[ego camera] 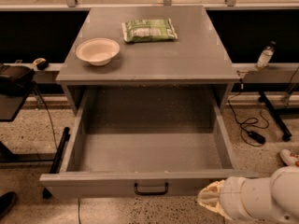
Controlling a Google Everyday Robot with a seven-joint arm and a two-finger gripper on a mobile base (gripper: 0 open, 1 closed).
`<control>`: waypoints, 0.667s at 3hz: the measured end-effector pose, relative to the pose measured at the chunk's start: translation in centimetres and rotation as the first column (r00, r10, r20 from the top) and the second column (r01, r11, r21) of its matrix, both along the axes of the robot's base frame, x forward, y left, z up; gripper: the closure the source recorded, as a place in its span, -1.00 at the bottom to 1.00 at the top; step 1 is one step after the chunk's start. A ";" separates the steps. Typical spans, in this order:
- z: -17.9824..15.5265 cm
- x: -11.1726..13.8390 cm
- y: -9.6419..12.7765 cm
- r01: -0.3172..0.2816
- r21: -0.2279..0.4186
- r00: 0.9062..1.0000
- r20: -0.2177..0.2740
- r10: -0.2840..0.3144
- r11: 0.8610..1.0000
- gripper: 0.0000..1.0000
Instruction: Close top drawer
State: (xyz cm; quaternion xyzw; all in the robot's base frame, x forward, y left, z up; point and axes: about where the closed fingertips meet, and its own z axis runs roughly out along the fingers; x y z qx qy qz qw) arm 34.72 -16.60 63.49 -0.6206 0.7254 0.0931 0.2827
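One gripper (210,200) hovers by the front of the open top drawer (149,153).

1. My gripper (211,201) sits at the lower right of the frame, just beside the front panel of the top drawer (93,186). Its tip points left.
2. My arm (261,197) is cut off by the right and bottom edges.
3. My arm hides the panel's right end.
4. The print on the green packet (149,30) is unreadable.
5. A dark shape (7,203) at the lower left is cut off.
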 end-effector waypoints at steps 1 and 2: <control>-2.4 1.5 0.3 0.061 0.011 0.995 0.075 -0.062 0.998 1.00; -3.4 2.5 0.3 0.108 0.028 0.983 0.144 -0.111 0.994 1.00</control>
